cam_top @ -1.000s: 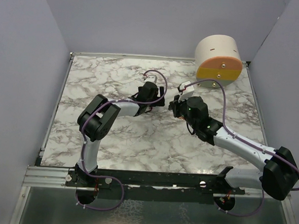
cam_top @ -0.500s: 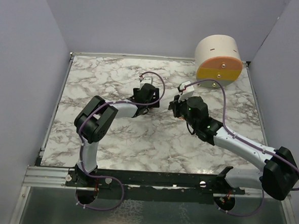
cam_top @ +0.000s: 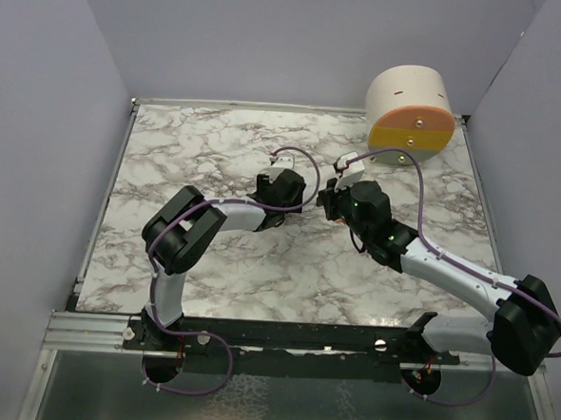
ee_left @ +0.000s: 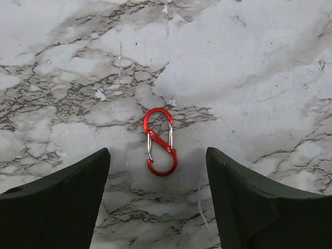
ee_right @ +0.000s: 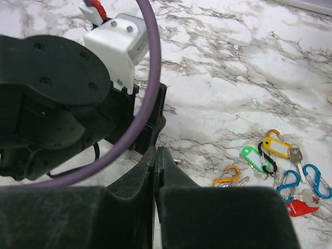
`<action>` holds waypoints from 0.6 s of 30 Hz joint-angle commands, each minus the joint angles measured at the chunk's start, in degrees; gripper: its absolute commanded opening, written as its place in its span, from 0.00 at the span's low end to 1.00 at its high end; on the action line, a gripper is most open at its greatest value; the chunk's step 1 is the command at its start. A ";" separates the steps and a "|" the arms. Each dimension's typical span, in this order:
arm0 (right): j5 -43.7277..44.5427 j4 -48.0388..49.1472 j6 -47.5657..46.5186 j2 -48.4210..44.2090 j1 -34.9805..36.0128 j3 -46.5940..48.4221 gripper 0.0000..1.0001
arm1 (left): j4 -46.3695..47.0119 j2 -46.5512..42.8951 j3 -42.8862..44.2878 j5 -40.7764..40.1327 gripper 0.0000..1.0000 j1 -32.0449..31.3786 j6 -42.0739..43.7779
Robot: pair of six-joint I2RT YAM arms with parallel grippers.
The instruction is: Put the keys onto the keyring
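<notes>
- On the marble table [ee_left: 249,62], the left gripper [ee_left: 157,153] stands with its jaws wide apart and holds nothing.
- Between its two black, finely dotted fingers [ee_left: 62,207] lies a red clip [ee_left: 160,142]. It is flat on the stone and apart from both fingers.
- The clip is thin metal wire in a figure-eight shape, with two silver gates.
- The right gripper [ee_right: 156,155] has its jaws pressed together with no gap, and I see nothing between them.
- Its tips are just beside the black and white wrist of the left arm [ee_right: 52,93], where a purple cable [ee_right: 150,62] curves past.
- In the right wrist view, the keys [ee_right: 277,147] lie on the table to the right of this gripper. They are plain silver metal, and there are flat plastic tags in green, yellow and red.
- S-shaped clips like the red one, orange and blue, lie among the keys and touch them. I cannot tell which is linked to which.
- At the far right corner stands a cream cylinder [cam_top: 407,94] with an orange and yellow face.
</notes>
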 commanded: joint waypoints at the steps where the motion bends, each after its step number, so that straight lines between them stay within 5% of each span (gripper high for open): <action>1: 0.64 -0.05 -0.42 -1.26 0.40 -0.06 0.01 | -7.04 2.90 2.27 -6.16 0.76 -2.48 0.08; 18: 1.13 0.17 -0.36 -2.26 0.38 -0.42 0.01 | -8.22 6.57 5.44 -8.08 0.67 -2.59 0.15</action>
